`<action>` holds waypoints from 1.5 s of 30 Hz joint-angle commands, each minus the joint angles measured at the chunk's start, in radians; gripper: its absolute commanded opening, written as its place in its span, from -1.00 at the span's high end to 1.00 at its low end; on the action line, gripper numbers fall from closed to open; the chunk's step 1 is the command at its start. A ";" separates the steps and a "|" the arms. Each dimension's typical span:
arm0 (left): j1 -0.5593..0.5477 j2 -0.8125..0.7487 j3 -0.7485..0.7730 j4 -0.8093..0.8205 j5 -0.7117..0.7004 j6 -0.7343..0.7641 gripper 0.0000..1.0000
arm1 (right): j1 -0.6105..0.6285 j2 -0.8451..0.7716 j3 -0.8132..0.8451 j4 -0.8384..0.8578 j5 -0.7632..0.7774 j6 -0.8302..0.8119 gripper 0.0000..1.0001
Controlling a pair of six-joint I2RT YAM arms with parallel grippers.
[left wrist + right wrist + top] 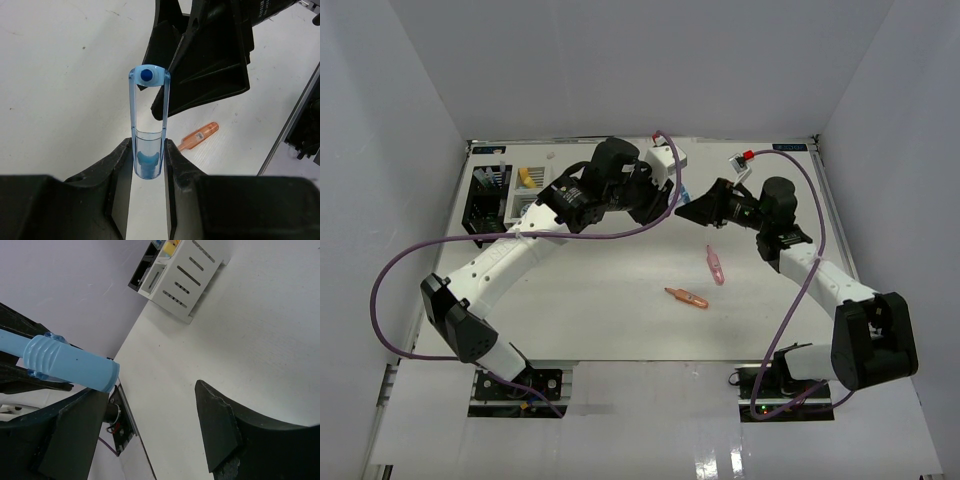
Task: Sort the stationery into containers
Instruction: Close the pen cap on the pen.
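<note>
Claws meet above the table: left claw [148, 150] grips the blue marker [148, 115] by its base, while right claw [150, 412] stands open, the marker's ribbed end just beside one finger. Step: apparent handover. Next: right closes squarely, left releases, then carry to the white organizer [525, 195].

I am seeing both arms crowding the far middle of the worktop [600, 300]: the right fingers [220, 425] are standing spread just in front of the left fingers [115, 170], with the blue marker [148, 115] poking out of the left pair toward them. The near half is lying open apart from the orange marker [686, 297] and pink marker [715, 265]. The black organizer [475, 215] and white organizer [515, 212] are blocking the far left corner. Walls [400, 150] are closing three sides.
</note>
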 commanded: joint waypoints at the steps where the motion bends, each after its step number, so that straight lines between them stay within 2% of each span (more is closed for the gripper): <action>1: -0.001 -0.005 0.000 -0.003 0.017 0.009 1.00 | -0.009 -0.045 0.004 0.056 0.056 -0.003 -0.50; 19: -0.001 -0.012 -0.064 -0.012 0.022 0.061 1.00 | -0.034 -0.080 0.034 -0.010 0.076 -0.067 -0.48; 31: -0.001 -0.101 -0.242 0.181 0.056 0.092 1.00 | -0.040 -0.091 0.017 -0.013 0.062 -0.061 -0.48; 45: -0.001 -0.156 -0.311 0.321 0.065 0.090 1.00 | -0.040 -0.099 -0.011 -0.035 0.053 -0.062 -0.48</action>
